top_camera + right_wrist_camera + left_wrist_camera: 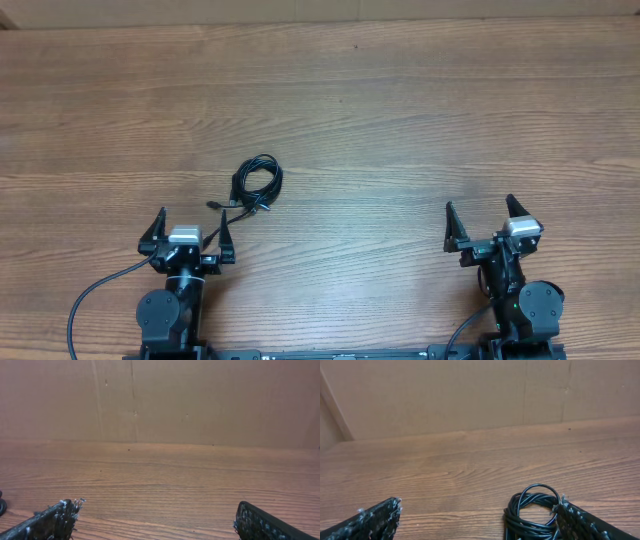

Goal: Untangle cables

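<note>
The cables (pixel 256 183) lie as one small black bundle of loops on the wooden table (pixel 400 120), left of centre, with plug tips trailing toward its lower left. My left gripper (pixel 191 222) stands open just below and left of the bundle, not touching it. In the left wrist view the coiled cables (pixel 530 512) sit in front of my right fingertip (pixel 580 520), nothing between the jaws. My right gripper (pixel 479 213) is open far to the right, over bare wood. In the right wrist view, both fingertips (pixel 52 520) frame empty table.
A brown cardboard wall (pixel 470 395) rises behind the table's far edge. Thick black wires (pixel 95 295) run from the arm bases along the near edge.
</note>
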Controlling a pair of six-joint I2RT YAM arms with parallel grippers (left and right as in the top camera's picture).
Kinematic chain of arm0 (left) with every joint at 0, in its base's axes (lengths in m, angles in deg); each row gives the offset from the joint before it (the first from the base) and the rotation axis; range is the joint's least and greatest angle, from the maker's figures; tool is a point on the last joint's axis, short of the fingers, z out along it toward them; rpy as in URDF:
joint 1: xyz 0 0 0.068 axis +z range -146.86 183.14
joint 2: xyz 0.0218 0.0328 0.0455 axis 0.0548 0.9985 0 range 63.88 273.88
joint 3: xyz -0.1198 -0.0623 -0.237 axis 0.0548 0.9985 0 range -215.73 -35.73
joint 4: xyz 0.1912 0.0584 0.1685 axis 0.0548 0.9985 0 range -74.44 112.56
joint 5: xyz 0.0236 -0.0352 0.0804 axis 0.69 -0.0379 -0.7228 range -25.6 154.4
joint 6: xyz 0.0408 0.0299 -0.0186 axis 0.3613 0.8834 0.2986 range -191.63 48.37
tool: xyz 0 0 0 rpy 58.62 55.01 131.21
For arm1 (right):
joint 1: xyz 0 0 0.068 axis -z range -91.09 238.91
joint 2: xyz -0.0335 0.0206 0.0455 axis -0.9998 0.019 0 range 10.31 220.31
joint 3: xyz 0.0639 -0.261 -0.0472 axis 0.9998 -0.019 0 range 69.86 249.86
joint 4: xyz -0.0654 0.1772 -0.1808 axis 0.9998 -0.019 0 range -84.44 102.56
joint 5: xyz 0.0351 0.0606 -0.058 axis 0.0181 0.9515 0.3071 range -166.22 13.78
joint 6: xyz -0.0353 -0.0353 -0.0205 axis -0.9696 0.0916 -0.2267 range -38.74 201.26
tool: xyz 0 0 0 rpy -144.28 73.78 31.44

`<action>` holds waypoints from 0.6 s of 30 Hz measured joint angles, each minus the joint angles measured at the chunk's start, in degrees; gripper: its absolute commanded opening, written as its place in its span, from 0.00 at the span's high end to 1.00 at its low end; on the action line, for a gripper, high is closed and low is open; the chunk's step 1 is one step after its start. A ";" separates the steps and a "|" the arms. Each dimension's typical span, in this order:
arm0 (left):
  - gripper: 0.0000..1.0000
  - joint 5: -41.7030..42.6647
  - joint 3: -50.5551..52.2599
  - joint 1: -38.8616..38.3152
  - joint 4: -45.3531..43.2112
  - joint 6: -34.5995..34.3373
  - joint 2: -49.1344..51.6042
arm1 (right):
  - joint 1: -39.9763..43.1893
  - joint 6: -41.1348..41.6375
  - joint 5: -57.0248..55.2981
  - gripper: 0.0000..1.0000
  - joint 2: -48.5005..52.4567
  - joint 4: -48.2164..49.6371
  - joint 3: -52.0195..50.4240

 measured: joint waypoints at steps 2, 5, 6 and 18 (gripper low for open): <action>0.00 -0.04 0.00 0.00 0.02 -0.02 0.00 | 0.00 0.04 0.02 0.00 0.00 -0.02 0.00; 0.01 -0.04 0.00 0.00 0.02 0.00 0.00 | 0.00 0.04 0.00 0.00 0.00 0.00 0.00; 0.00 -0.04 0.00 0.00 0.02 0.00 0.00 | 0.00 0.04 0.02 0.00 0.00 0.00 0.00; 0.00 1.55 0.00 0.00 -0.11 -0.02 0.00 | 0.00 0.02 0.02 0.00 -0.02 -0.02 0.00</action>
